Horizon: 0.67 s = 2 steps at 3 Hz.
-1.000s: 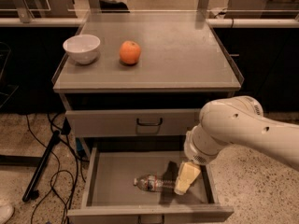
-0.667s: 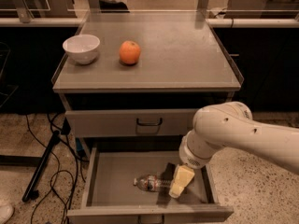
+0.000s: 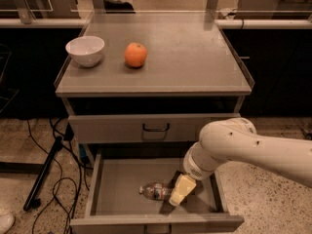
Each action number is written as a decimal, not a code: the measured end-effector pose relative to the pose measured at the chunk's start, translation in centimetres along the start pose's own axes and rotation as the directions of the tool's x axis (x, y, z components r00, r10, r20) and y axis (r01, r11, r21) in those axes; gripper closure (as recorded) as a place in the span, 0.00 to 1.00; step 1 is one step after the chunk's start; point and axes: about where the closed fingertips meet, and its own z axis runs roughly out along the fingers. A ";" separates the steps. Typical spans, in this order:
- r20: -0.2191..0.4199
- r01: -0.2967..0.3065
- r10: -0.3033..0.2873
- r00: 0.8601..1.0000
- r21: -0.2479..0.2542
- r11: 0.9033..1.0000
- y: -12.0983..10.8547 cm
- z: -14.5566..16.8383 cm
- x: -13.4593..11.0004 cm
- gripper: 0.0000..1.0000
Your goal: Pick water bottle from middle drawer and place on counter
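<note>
Your gripper (image 3: pixel 178 195) sits low inside the open middle drawer (image 3: pixel 122 184), reaching in from the right of the view on the end of the thick white arm (image 3: pixel 243 147). It is right at the water bottle (image 3: pixel 153 191) and overlaps the bottle's right end, but you cannot tell from this view whether the gripper is open or closed, or whether it has any hold on the bottle.

The water bottle lies on its side on the drawer's grey floor, near the middle and toward the front wall, with its narrower end pointing to the left of the view. A dark reddish band shows around its body.

Above the open drawer, the other drawer front (image 3: pixel 156 127) is shut, its dark handle centred.

On the counter (image 3: pixel 185 52) two things rest on the left part of the surface: a white bowl (image 3: pixel 85 50) near the left rim, and an orange (image 3: pixel 135 54) just beside it to the right. The two are close together but apart.

On the speckled floor left of the cabinet, dark cables (image 3: pixel 53 179) trail beside a slanted black stand leg (image 3: pixel 44 172).
</note>
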 end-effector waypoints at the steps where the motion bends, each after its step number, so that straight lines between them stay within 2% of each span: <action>1: 0.000 0.000 0.000 1.000 0.000 1.000 0.0 0.0 0.0 0.00; 2: 0.013 -0.040 0.040 0.999 -0.007 0.999 -0.1 2.8 -0.2 0.00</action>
